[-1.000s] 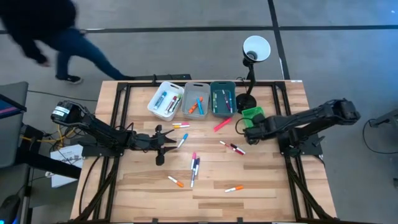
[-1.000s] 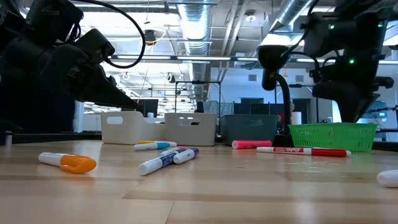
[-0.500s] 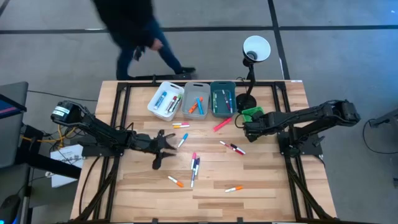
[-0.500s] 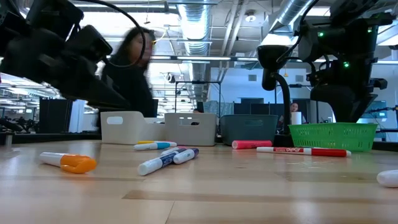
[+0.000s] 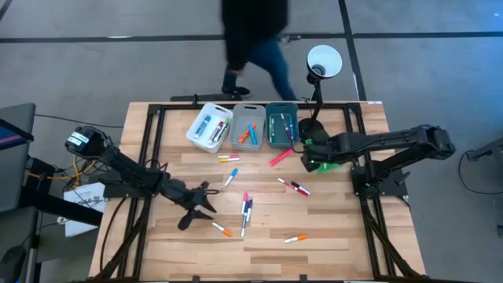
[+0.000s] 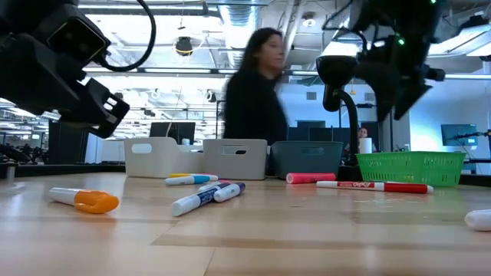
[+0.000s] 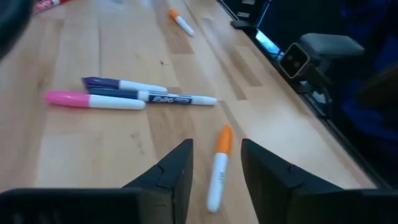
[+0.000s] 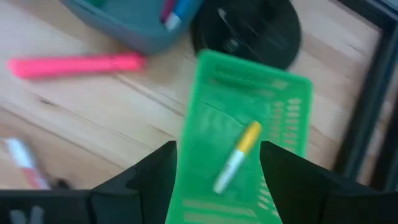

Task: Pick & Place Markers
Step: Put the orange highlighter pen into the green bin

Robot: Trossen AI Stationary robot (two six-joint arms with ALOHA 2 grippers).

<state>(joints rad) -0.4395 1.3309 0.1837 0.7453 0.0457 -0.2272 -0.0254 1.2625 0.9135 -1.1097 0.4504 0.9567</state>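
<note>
2 pincers gape empty: left pincer (image 7: 214, 163) over an orange-capped white marker (image 7: 218, 169), right pincer (image 8: 217, 168) over a yellow-capped one (image 8: 238, 156).

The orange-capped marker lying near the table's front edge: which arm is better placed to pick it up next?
The left. The left gripper is open, with the orange-capped marker lying on the table between its fingers. The right gripper is far away, open above the green basket.

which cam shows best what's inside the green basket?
Right wrist view: it looks straight into the green basket, where a yellow-capped marker lies. High view: the right arm covers most of the basket. Low view shows only its side wall. Left wrist: not shown.
</note>
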